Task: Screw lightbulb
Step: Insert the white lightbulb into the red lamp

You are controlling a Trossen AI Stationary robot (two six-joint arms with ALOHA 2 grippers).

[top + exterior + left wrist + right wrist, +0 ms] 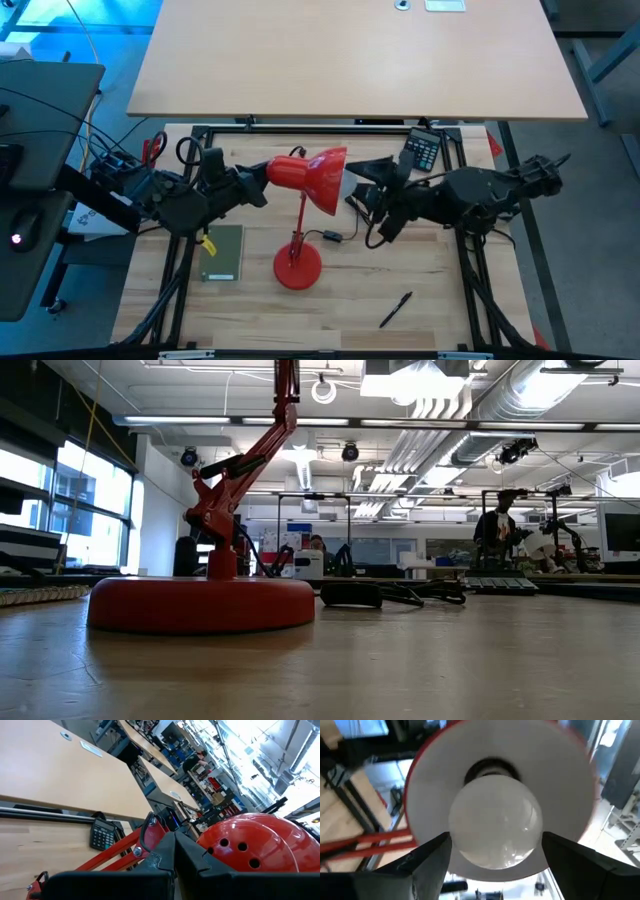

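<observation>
The red desk lamp stands on its round base mid-table, which also shows in the low view. Its shade is tipped sideways, with the open mouth facing the table's right. The white lightbulb sits inside the shade, its narrow end at the dark socket. My left gripper is shut at the shade's rear. My right gripper is at the shade's mouth, with its fingers on either side of the bulb. Neither gripper shows in the low view. My left gripper is shut at the rear of the red shade, where the lamp's arm joins it. It comes level from the table's left. Its own fingers hide the exact place of contact. The shade is held up off the table on the lamp's arm. My right gripper pinches the bulb's widest rounded part between its two fingers, one on each side. It comes level from the table's right, pointing into the shade's mouth. The bulb sits in the shade with its base toward the socket.
A black calculator lies at the back right and a black pen at the front right. A grey-green pad lies left of the lamp base. The lamp's cord switch lies beside the base. A second tabletop stands behind.
</observation>
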